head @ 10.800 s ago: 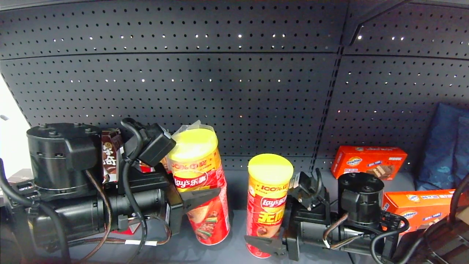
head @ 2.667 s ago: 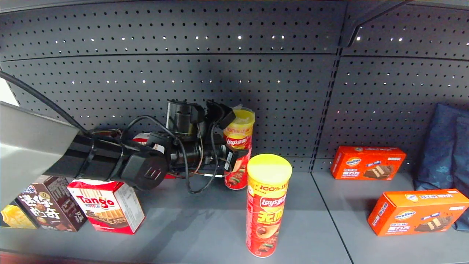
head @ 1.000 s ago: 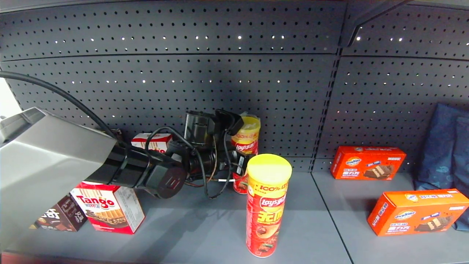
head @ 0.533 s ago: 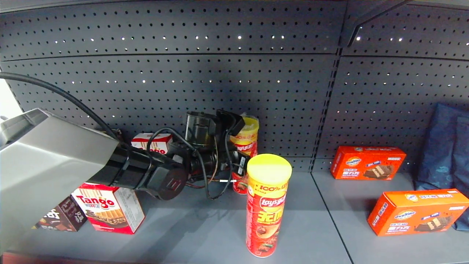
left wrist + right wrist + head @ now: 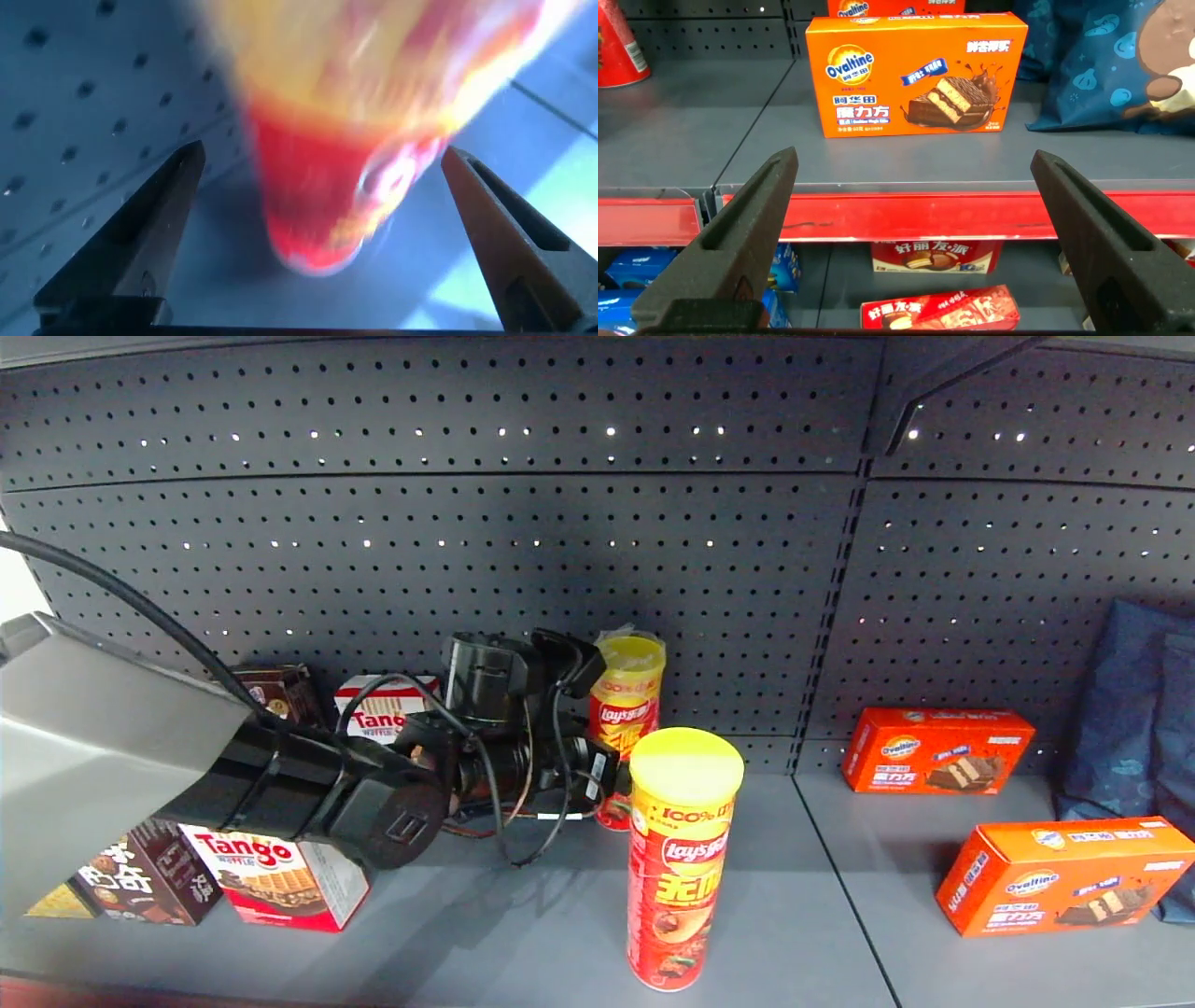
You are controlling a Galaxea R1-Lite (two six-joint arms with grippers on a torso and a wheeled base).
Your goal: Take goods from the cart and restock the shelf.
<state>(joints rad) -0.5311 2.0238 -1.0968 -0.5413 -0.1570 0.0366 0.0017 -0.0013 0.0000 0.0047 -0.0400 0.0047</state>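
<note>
Two red chip cans with yellow lids stand upright on the grey shelf (image 5: 523,933). One can (image 5: 680,859) is near the front middle; the other (image 5: 627,709) is at the back against the pegboard. My left gripper (image 5: 605,782) lies level on that rear can's left side, low by its base. In the left wrist view the can (image 5: 346,205) is blurred between the spread fingers (image 5: 140,243) of the open left gripper (image 5: 322,154), with gaps on both sides. My right gripper (image 5: 913,157) is open and holds nothing, in front of the shelf's red edge strip (image 5: 906,219).
Wafer boxes (image 5: 280,873) and a brown box (image 5: 140,882) stand front left, and another wafer box (image 5: 387,709) behind the arm. Two orange boxes (image 5: 938,747) (image 5: 1064,873) and a blue bag (image 5: 1134,709) sit on the right. The perforated back wall (image 5: 560,551) closes the rear.
My left arm has opened its gripper at the rear can, which now stands between the spread fingers. The front can has stayed put since the right arm left it.
</note>
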